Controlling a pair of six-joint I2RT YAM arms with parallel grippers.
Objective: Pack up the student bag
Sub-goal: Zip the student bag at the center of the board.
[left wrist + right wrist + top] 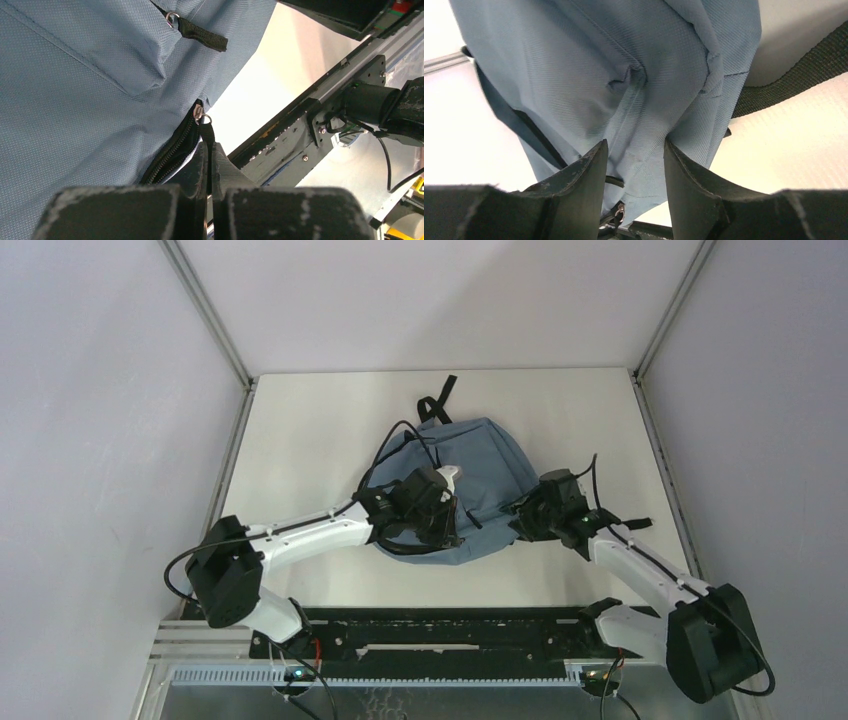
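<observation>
Student bag (480, 465) lies flat mid-worktop (300, 430), black loop (440, 400) toward the far edge; from above, the left arm (310, 530) and its black cable (385, 445) cross the bag's near-left part and hide it. Left tool (209, 147) pressed together on the black zipper pull (206, 131) at the bag's edge; right tool (635, 150) spread astride a fold of bag fabric, actual grip unclear. Shoulder strap (794, 75) trails onto the worktop, cut off at the frame edge; bag interior not visible

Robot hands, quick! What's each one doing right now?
Left hand: closed, holding the zipper pull of the student bag.
Right hand: partly closed around a fold of the bag; cannot tell if it grips.
</observation>
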